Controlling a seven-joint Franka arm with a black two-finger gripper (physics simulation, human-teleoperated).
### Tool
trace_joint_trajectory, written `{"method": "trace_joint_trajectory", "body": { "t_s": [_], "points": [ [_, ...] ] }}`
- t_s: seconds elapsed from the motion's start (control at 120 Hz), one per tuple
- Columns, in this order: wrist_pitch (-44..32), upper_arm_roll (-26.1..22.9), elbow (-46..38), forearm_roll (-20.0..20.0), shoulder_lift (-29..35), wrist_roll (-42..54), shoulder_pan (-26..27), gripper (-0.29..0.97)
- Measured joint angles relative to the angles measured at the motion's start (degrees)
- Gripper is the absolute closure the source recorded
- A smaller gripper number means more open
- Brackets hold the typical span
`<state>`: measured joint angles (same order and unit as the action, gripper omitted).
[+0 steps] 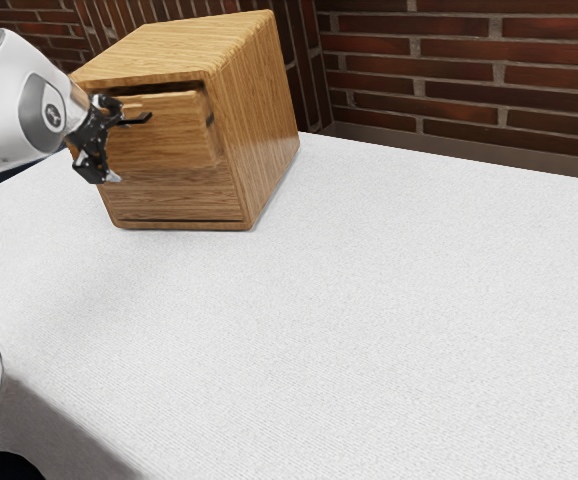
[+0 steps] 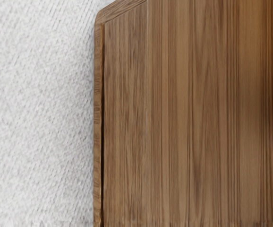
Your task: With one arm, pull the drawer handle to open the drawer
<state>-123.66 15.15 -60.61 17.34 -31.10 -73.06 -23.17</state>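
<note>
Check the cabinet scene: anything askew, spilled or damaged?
Nothing spilled or damaged. The upper drawer sits slightly proud of the wooden cabinet, with the gripper at its handle; that fits a pull, not a fault.

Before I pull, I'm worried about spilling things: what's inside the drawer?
Only the drawer front and a thin dark gap beside it show; the interior is covered.

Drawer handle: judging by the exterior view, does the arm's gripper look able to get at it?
Probably yes. The gripper is at the drawer front, right beside the drawer handle, and nothing stands between them in the exterior view.
</note>
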Motion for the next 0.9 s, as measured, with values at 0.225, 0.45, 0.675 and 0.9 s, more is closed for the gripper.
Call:
{"method": "trace_joint_trajectory", "body": {
  "t_s": [0.225,0.45,0.675,0.9],
  "points": [
    [0.9,-3.7,-40.3,-6.7,37.1,0.2,0.5,0.01],
    [11.8,-3.3,-29.9,-12.7,51.4,-1.1,11.1,0.01],
    [23.4,-7.8,-37.5,-17.7,74.2,-2.4,18.0,0.0],
    [33.1,-47.7,-45.4,-36.5,86.2,-1.9,33.5,0.0]
  ]
}}
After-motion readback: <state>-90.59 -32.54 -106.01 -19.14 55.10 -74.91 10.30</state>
